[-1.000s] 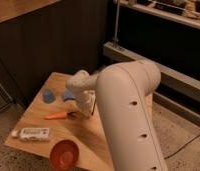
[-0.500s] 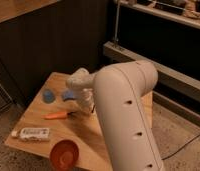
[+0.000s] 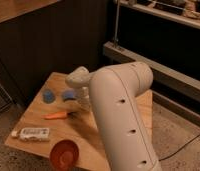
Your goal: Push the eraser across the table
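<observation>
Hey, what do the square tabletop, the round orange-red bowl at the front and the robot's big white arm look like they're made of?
The light-brown square table looks like matte wooden planks, with faint grain lines. The round orange-red bowl looks like smooth plastic, possibly glazed ceramic, with a slight sheen. The white robot arm looks like moulded plastic casing, smooth with small dark holes. Its gripper reaches down to the table near the orange carrot.
</observation>
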Available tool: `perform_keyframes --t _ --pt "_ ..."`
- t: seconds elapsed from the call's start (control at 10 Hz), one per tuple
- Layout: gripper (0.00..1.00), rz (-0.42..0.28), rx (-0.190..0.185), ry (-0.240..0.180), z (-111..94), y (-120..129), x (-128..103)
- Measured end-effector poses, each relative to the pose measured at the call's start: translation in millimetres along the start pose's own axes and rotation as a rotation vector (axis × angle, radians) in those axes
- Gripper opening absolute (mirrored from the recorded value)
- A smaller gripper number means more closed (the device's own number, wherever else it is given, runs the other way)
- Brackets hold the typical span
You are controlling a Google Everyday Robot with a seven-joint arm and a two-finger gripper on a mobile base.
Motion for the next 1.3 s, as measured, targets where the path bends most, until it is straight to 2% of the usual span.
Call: perform_keyframes --t 0.2,0.9,1.3 --pt "0.36 -0.004 0.003 -0.011 -3.0 0.1 -13.3" --pt "0.36 -0.035 -0.001 -0.012 2.9 13.6 -45.3" --pt "0.36 -0.047 -0.008 -0.044 -5.8 16.4 -79.0"
